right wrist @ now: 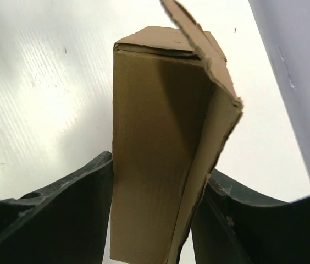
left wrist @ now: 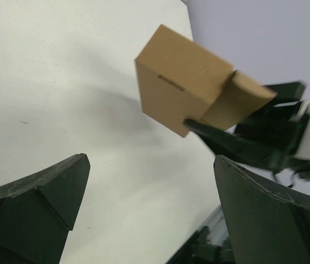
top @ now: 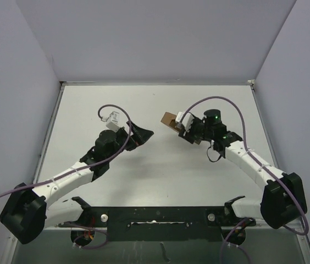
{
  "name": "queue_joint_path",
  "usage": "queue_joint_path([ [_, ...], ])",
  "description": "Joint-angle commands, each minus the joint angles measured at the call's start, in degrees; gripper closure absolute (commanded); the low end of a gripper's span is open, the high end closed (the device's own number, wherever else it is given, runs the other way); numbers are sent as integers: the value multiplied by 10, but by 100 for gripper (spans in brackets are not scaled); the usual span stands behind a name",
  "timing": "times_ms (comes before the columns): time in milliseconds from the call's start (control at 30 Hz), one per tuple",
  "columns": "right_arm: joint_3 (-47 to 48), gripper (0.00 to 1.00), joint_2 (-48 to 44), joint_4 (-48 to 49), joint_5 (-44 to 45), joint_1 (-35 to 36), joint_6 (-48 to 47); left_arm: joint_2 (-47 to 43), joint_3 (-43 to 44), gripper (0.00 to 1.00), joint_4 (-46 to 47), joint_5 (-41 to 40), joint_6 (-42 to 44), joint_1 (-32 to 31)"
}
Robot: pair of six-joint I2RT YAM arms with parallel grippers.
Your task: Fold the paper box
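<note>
The paper box is a small plain brown carton, held above the table at centre right. My right gripper is shut on it. In the right wrist view the box stands between both fingers, with one flap sticking up loose at its far end. In the left wrist view the box hangs ahead, upper centre, with a flap folded out beside the right gripper's dark finger. My left gripper is open and empty, a short way left of the box, pointing at it.
The white table is walled by pale panels at the back and sides. A metal rail runs along the left edge. Purple cables loop over both arms. The black arm mounts sit at the near edge.
</note>
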Motion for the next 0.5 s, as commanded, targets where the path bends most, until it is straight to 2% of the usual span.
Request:
queue_joint_path([
  [0,61,58,3,-48,-144,-59,140,-16,-29,2,65,11,160,3],
  [167,116,58,74,-82,-317,-158,283,-12,-59,2,101,50,219,10],
  [333,148,58,159,-88,-424,-178,383,2,-76,2,114,60,220,16],
  [467,149,57,235,-18,-504,-186,489,22,-78,2,123,74,205,21],
])
